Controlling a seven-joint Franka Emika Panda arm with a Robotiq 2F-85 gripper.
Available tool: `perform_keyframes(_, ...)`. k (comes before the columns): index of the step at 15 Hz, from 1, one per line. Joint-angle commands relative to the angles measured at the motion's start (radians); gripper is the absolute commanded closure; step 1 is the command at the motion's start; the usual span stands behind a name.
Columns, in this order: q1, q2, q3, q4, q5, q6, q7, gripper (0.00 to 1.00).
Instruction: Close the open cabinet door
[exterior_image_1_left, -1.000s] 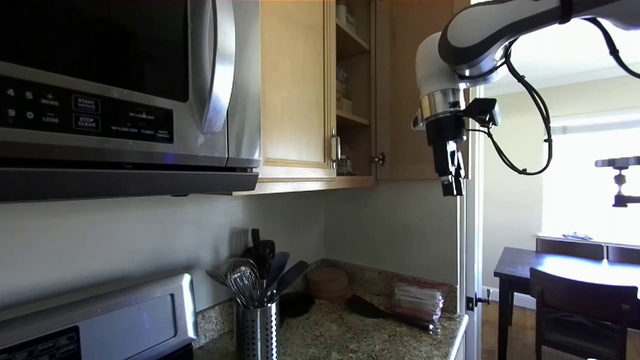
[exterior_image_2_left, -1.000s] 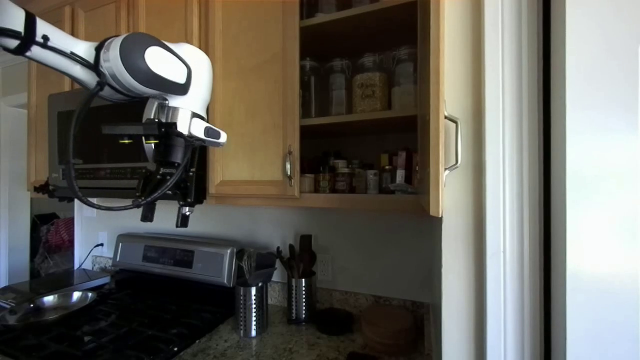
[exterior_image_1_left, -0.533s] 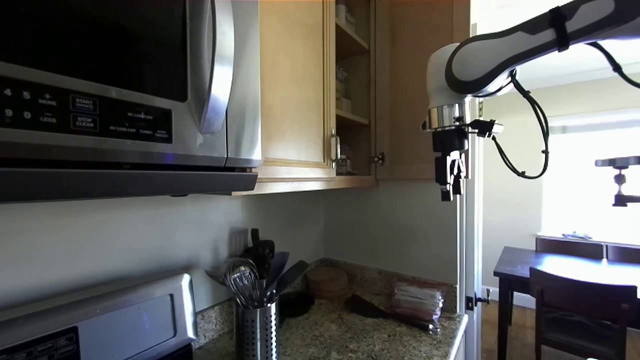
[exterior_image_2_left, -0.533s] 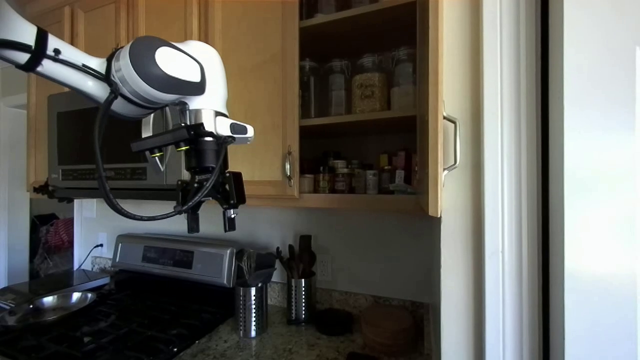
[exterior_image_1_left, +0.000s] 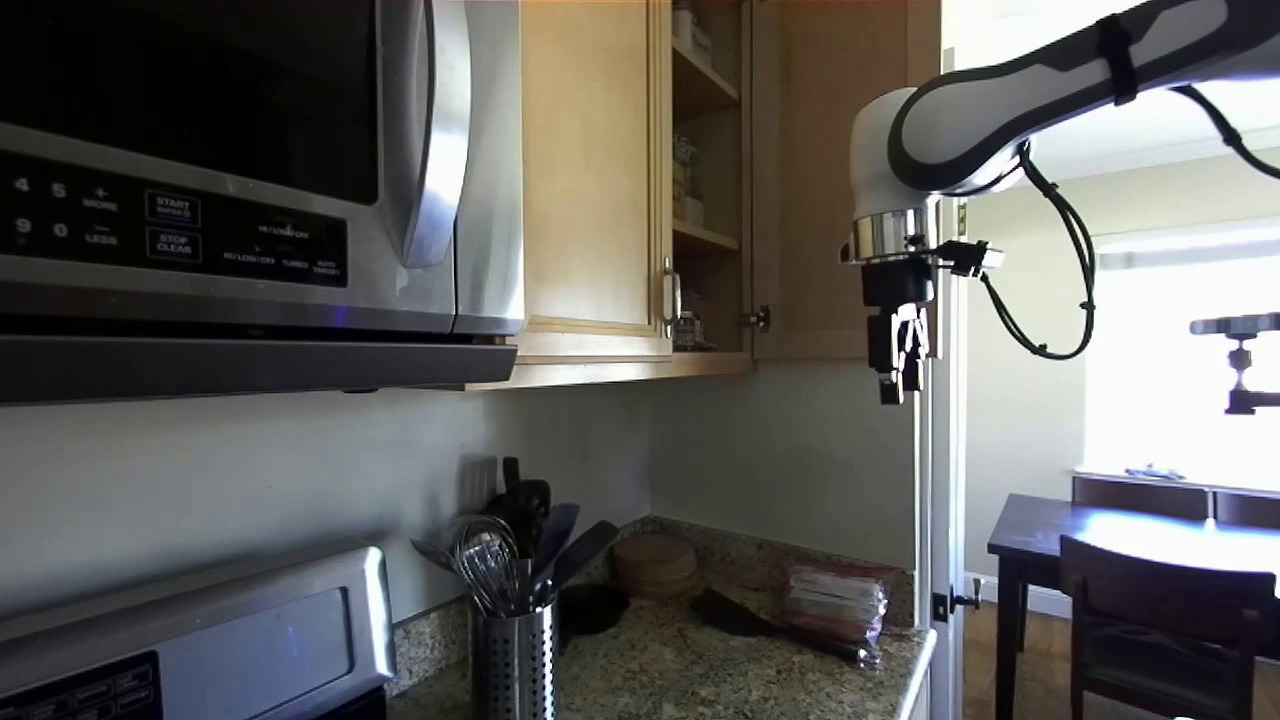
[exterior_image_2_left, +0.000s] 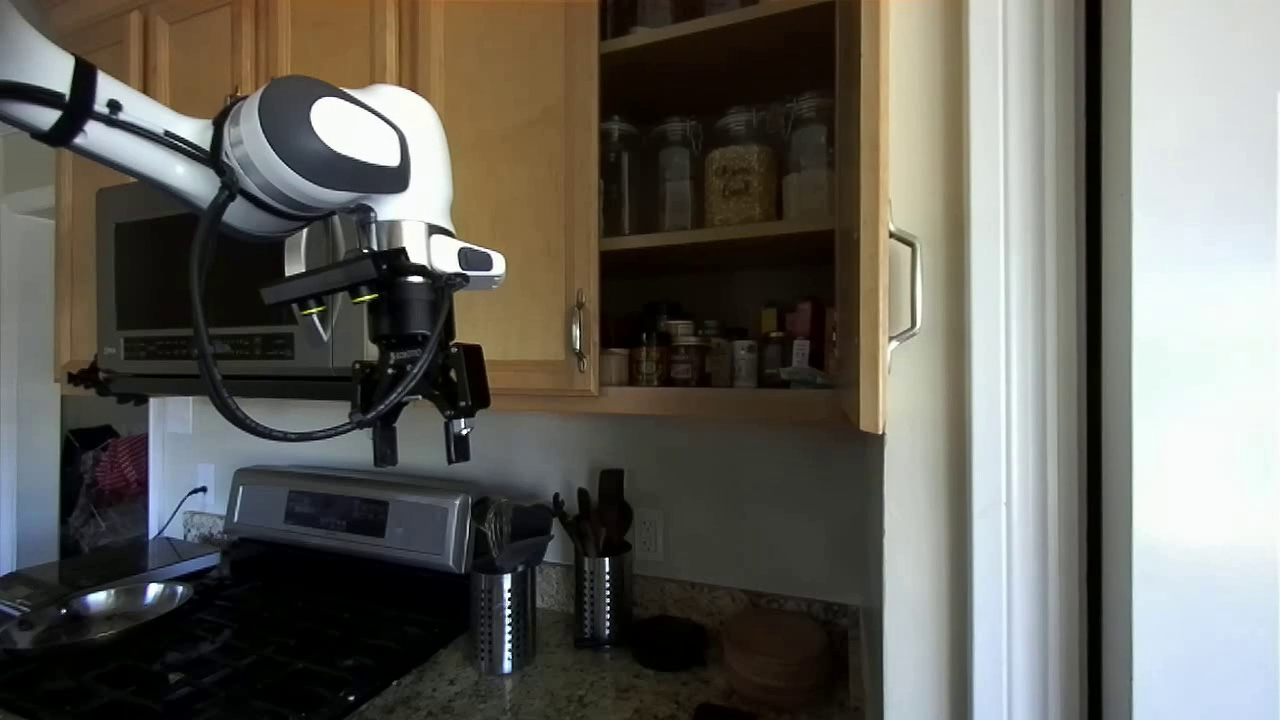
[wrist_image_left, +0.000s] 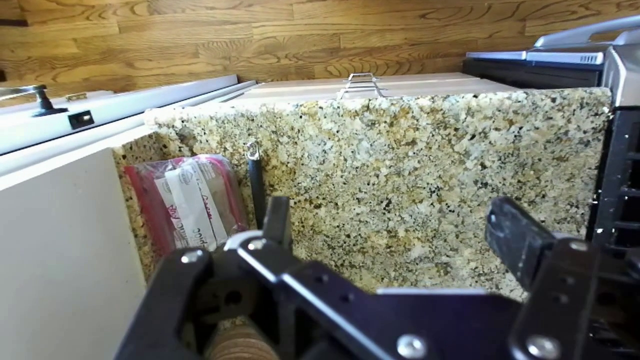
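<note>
The tan cabinet door (exterior_image_1_left: 815, 180) stands wide open with its plain inner face showing in an exterior view. In an exterior view the door (exterior_image_2_left: 865, 220) is seen nearly edge-on at the right, its silver handle (exterior_image_2_left: 906, 285) on the outer face toward the wall. My gripper (exterior_image_2_left: 421, 452) points down, open and empty, left of the door and apart from it, below the neighbouring framed door. In an exterior view the gripper (exterior_image_1_left: 903, 390) overlaps the door's lower outer corner. In the wrist view the open fingers (wrist_image_left: 390, 222) have only counter beneath; the door is out of view there.
Cabinet shelves (exterior_image_2_left: 715, 243) hold jars and spices. The microwave (exterior_image_1_left: 420, 300) hangs beside the closed framed door (exterior_image_1_left: 595, 170). Utensil holders (exterior_image_2_left: 503, 620) stand on the granite counter (wrist_image_left: 400, 160). A plastic bag (wrist_image_left: 192, 200) lies near the wall. The door frame (exterior_image_2_left: 1020, 350) is right of the cabinet.
Over the last second my gripper moved right and slightly down in an exterior view, and the wrist turned a little. It is nearly still over the last half second. The door has not moved.
</note>
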Motion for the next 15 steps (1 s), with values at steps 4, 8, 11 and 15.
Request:
perform_keyframes(4, -0.034, -0.008, -0.118, -0.031, 0.003, 0.197, -0.081, 0.00)
perform_keyframes(8, -0.086, -0.005, -0.219, -0.028, 0.030, 0.278, -0.129, 0.00)
perform_keyframes(11, -0.123, 0.001, -0.265, -0.022, 0.031, 0.330, -0.142, 0.00)
perform_keyframes(15, -0.168, 0.011, -0.282, -0.026, 0.007, 0.443, -0.126, 0.00)
